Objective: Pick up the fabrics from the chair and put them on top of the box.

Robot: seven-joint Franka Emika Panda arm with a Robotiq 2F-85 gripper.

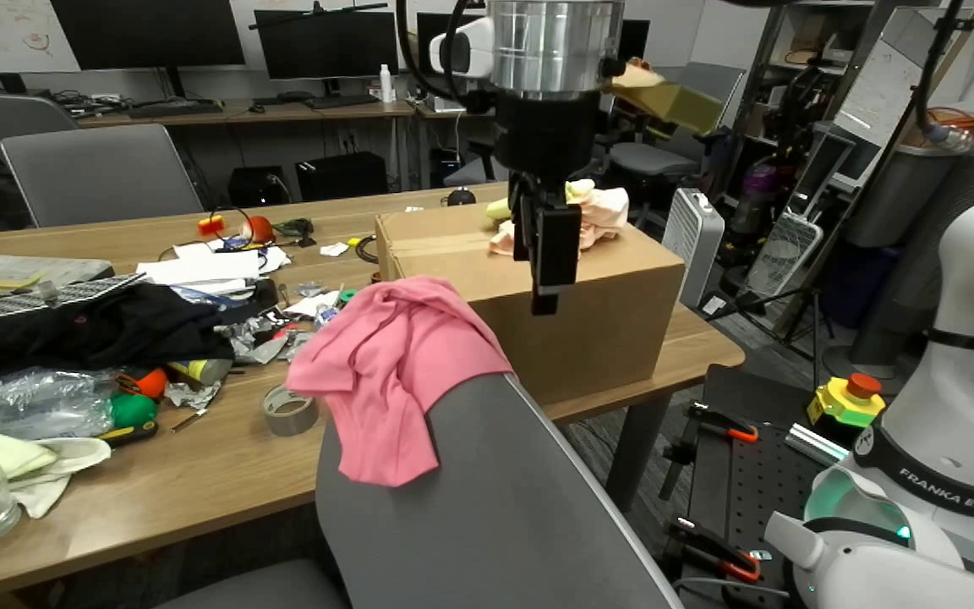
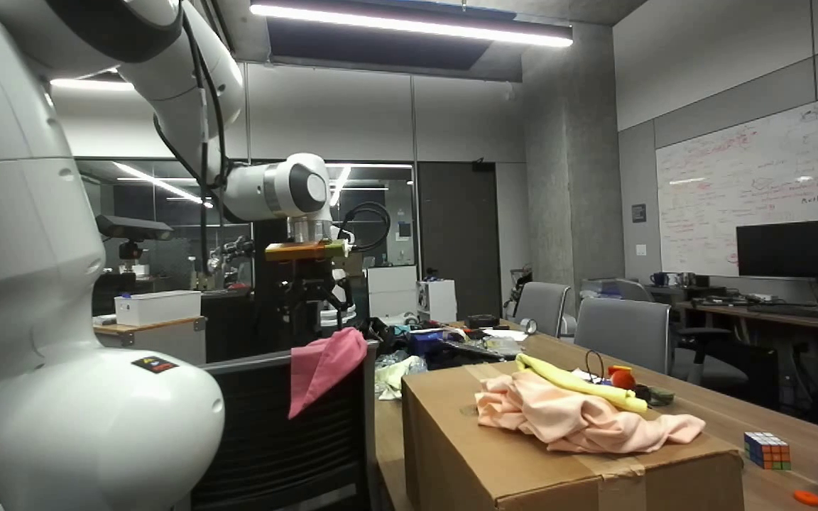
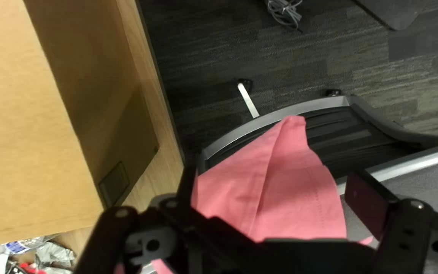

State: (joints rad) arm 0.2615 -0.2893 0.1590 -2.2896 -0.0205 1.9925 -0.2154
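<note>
The claw (image 3: 276, 194) is gaping, holding nothing, above the pink cloth (image 2: 325, 369) that is draping over the chair (image 2: 281, 443), though how high the claw is hanging is hard to judge. Doing this well is likely calling for pinching a fold without catching the chair's frame, then lifting until the tail is clearing, before crossing to the box (image 2: 451, 401), where a peach cloth (image 2: 579, 420) and a yellow cloth (image 2: 579, 383) are lying.

The arm (image 1: 965, 406), smooth white beyond the rounded corner of the desk (image 1: 711, 345), wears a black FRANKA EMIKA band (image 1: 943, 486), a red-and-yellow-marked dark label (image 2: 155, 365), black cables (image 1: 403, 32), a silvery collar (image 1: 555, 51) and a black gripper (image 3: 275, 193) with screw heads (image 3: 416, 204).
</note>
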